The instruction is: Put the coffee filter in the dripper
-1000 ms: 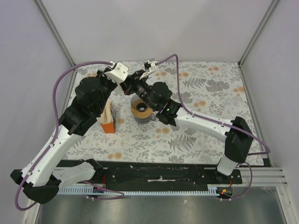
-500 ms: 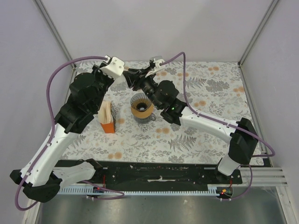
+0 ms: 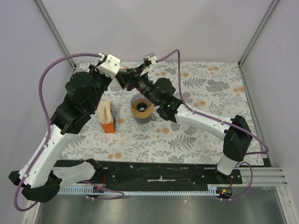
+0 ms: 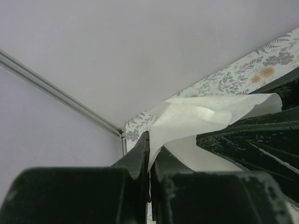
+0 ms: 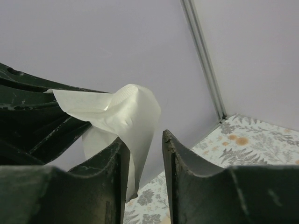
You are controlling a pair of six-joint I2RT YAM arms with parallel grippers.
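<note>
The left jaws are pressed tight on a corner of the coffee filter (image 4: 201, 119), up in the air, far and a bit left of the dripper (image 3: 141, 108) below, while the right jaws are spread apart beside the paper.

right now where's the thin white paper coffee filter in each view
top external: not discernible; beyond the round orange-tan dripper
left wrist: white paper filter centre right, pinched by the left claw
right wrist: white paper filter centre left, beside the right claw's open fingers
shared landmark: the floral table cover
</note>
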